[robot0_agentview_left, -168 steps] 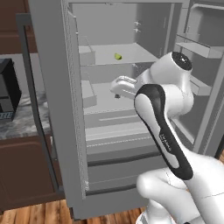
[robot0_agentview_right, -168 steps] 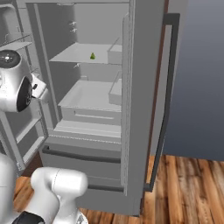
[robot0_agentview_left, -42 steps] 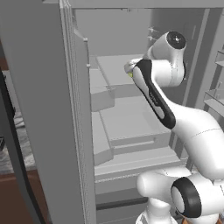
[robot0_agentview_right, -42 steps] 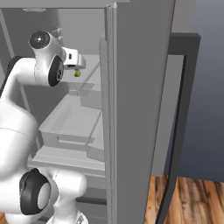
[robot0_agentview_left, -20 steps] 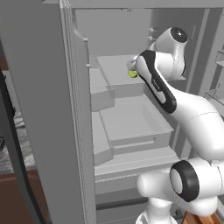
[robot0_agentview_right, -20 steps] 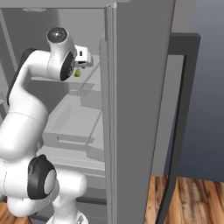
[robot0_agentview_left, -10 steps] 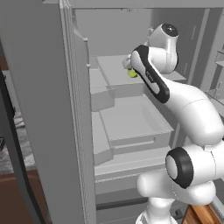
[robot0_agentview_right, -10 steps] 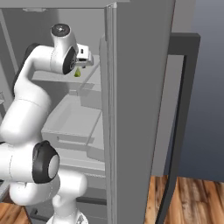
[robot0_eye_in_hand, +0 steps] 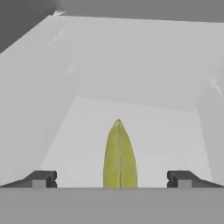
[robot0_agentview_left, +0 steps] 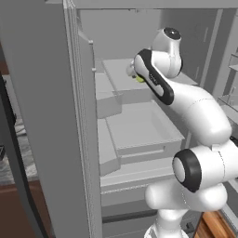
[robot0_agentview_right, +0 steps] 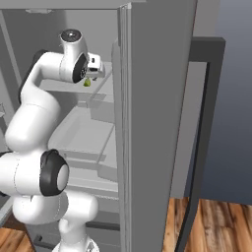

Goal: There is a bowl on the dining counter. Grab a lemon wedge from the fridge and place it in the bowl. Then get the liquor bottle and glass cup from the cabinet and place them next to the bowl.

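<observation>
A yellow-green lemon wedge stands on edge on the fridge's upper shelf, narrow side toward the hand. My gripper is open, with one dark fingertip on each side of the wedge and a wide gap to both. In the left base view the arm reaches deep into the fridge, and the lemon wedge peeks out beside the hand. In the right base view the lemon wedge sits just under the gripper. The bowl, liquor bottle and glass cup are out of view.
The open fridge doors flank the arm closely on both sides. A wide drawer sits below the lemon's shelf, with smaller bins to its left. Wooden floor lies to the right.
The arm has stretched further into the fridge, bringing the hand closer to the lemon wedge. The jaws have stayed open and the wedge has not moved.
</observation>
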{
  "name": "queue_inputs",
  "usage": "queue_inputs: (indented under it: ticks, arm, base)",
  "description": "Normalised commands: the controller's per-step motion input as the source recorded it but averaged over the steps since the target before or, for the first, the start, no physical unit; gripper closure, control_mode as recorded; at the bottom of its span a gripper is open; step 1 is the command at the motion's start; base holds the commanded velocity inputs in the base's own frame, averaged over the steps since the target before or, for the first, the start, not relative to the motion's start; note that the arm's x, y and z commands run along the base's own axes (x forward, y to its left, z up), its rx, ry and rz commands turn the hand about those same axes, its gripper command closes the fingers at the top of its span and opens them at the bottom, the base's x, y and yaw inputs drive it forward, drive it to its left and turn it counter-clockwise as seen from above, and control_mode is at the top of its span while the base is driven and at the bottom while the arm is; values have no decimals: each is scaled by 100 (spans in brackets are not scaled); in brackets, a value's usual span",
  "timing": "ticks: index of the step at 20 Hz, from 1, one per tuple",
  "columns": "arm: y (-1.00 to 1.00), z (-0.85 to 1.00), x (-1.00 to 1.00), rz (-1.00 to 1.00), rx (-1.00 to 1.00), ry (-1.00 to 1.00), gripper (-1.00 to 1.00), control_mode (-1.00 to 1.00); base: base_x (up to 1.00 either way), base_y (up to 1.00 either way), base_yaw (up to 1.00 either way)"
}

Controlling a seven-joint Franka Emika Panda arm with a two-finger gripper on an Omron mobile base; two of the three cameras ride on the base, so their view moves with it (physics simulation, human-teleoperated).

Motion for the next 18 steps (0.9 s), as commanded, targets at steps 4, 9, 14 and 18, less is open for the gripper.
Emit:
queue_inputs:
  ticks: [4, 9, 14, 18]
  arm:
    - [0, -29, 13, 0, 0, 2, -100, -100]
    - [0, -42, 5, 0, 0, 1, -100, -100]
    - [0, -52, 8, 0, 0, 2, -100, -100]
    - [0, -48, 6, 0, 0, 1, 100, -100]
  base:
    - [0, 0, 0]
    - [0, 0, 0]
    - [0, 0, 0]
    - [0, 0, 0]
